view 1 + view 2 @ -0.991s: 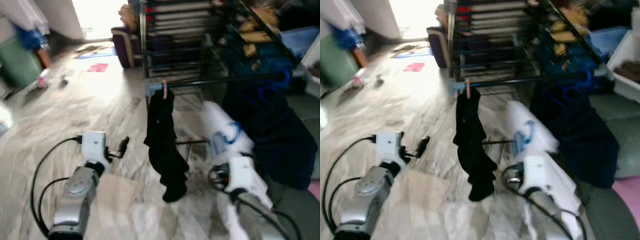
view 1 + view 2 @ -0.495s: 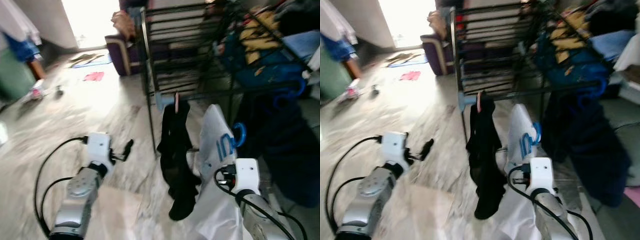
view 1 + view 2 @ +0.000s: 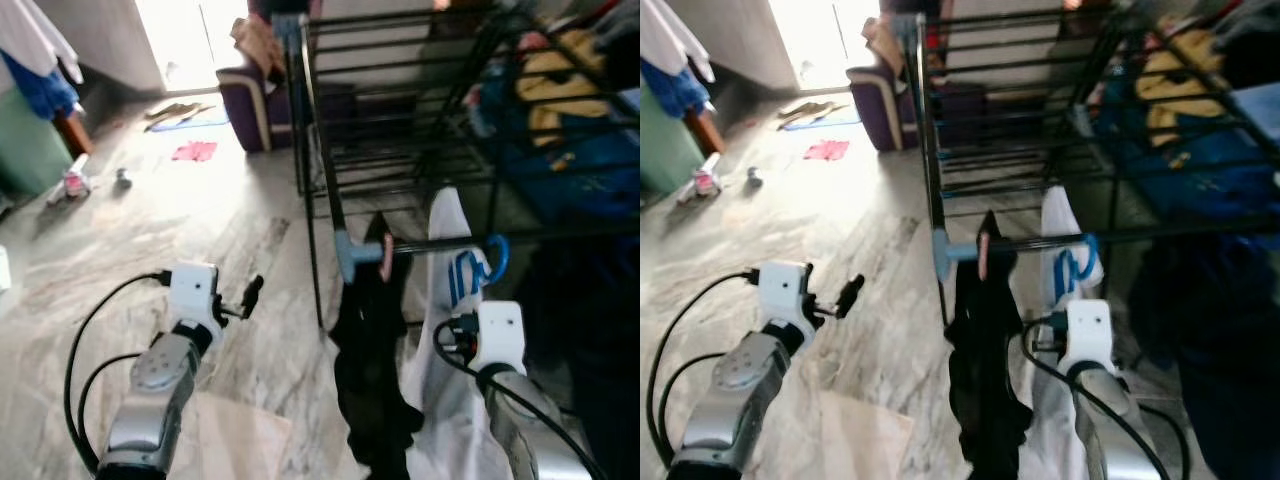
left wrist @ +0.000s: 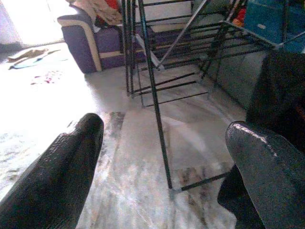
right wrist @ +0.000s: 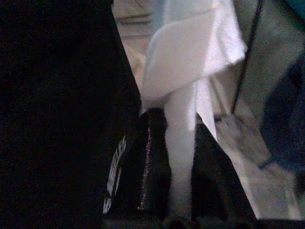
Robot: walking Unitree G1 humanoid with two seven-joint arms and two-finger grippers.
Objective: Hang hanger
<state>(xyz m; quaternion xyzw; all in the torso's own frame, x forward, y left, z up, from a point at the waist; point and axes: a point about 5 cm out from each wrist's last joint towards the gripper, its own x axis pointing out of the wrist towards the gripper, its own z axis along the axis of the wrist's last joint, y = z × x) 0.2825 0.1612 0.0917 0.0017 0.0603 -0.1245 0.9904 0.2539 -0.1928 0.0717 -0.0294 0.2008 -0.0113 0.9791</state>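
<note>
white garment (image 5: 190, 76) pinched inside right pincer (image 5: 178, 157)

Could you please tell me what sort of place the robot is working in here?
Most likely a lived-in home's laundry-drying area: a black metal drying rack with a black garment pegged to its rail, a purple sofa, and clothes scattered on the marble floor.

I am standing in a lived-in home, in a room used for laundry. A black metal drying rack (image 3: 400, 90) rises before me on a pale marble floor (image 3: 150, 220), with a black garment (image 3: 372, 370) pegged to its rail. A purple sofa (image 3: 255, 100) sits behind, clothes are piled to my right, and oddments lie scattered near a bright doorway (image 3: 185, 40).
</note>
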